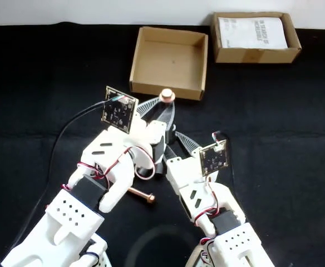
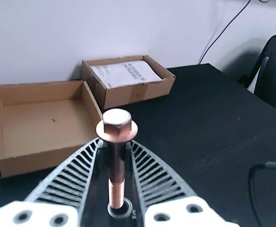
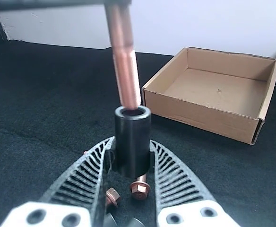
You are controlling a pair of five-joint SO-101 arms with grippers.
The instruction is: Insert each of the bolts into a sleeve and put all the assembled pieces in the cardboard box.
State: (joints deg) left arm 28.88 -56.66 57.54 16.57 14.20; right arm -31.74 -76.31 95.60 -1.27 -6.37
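Squarely above its partner, the left gripper is clamped on a copper bolt, its two ribbed fingers drawn in against the smooth shank with only the shank's width between them. The bolt stands near upright, long axis vertical, flanged hexagonal head up and threaded end down; that threaded tip meets the mouth of a black sleeve, at or just inside the bore, though how deep cannot be told. Lower down, the right gripper is closed on the sleeve, one finger pressed to each side of the tube; the sleeve also stands on end, open bore facing up, in line with the bolt.

Under the held sleeve two loose bolts lie on the black table; whether the bolt lying flat by the left arm in the high view is one of them cannot be told. Just beyond the two grippers sits the cardboard box, open side up, with the held bolt's head showing right before its near wall; farther back and off to the right-arm side, a second box holds a printed sheet.
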